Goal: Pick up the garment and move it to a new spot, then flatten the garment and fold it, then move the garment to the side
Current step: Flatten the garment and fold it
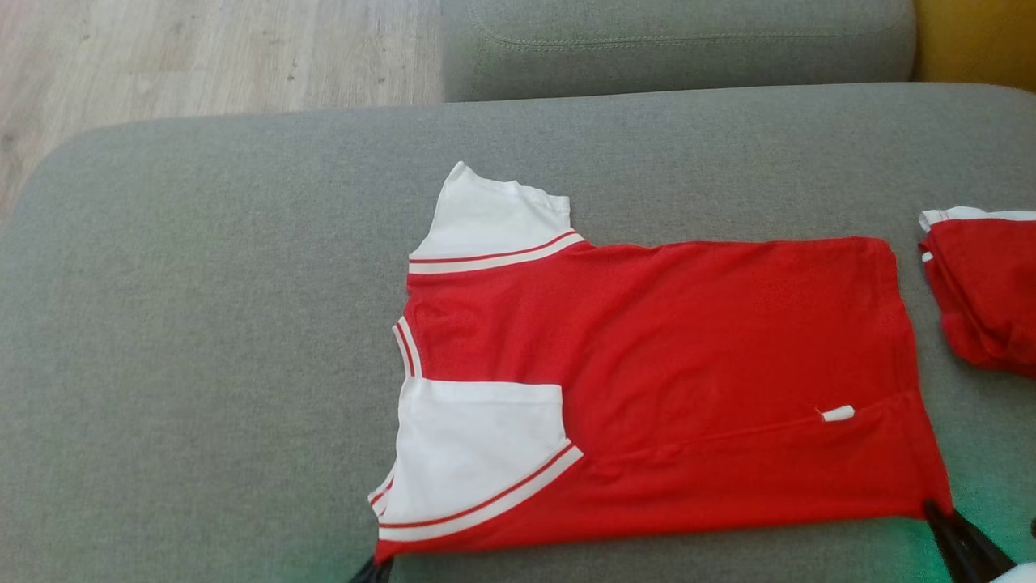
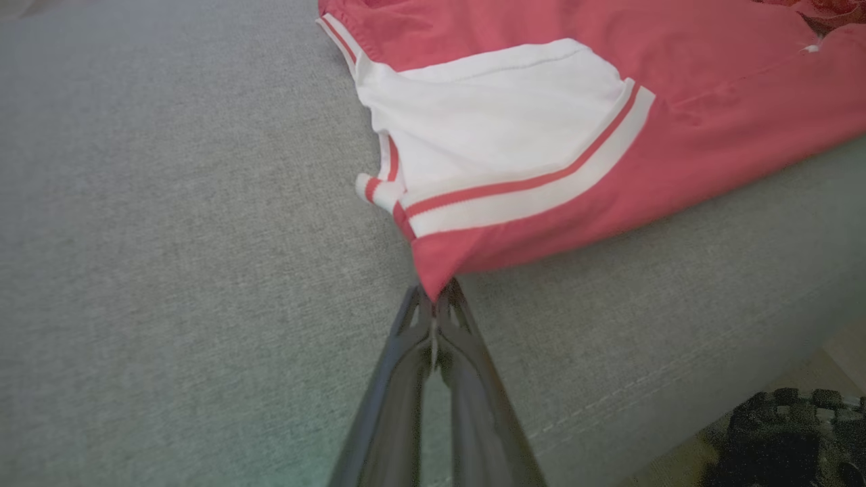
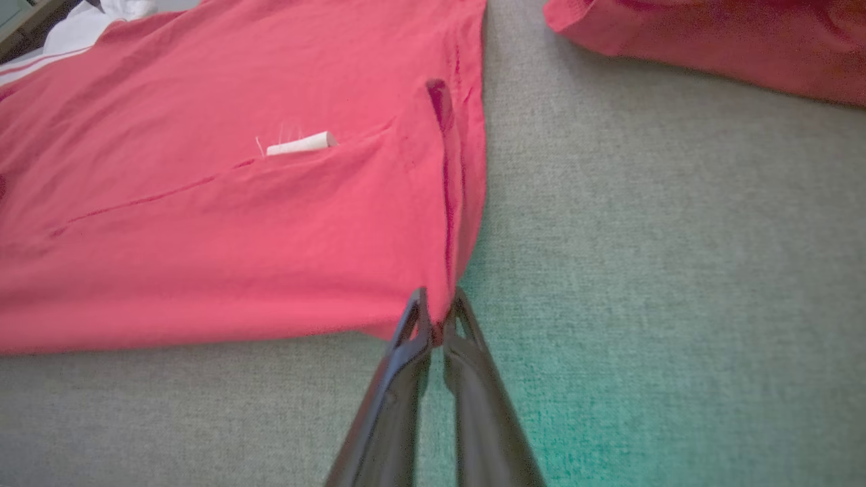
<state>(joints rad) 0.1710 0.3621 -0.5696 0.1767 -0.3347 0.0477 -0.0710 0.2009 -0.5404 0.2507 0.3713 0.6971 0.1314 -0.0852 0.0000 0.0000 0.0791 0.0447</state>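
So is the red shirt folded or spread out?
Partly folded: the shirt lies flat on the sofa, but its near side is turned over, white sleeve resting on the red.

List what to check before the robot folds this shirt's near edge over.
1. Left gripper shut on the shirt's near corner at the collar end: ok.
2. Right gripper shut on the near corner at the hem end: ok.
3. Near sleeve folded in over the body: ok.
4. Far sleeve folded in: not ok, it sticks out.
5. Gap to the other garment: ok.
6. Cloth smooth: not ok, slight wrinkles run across the body.
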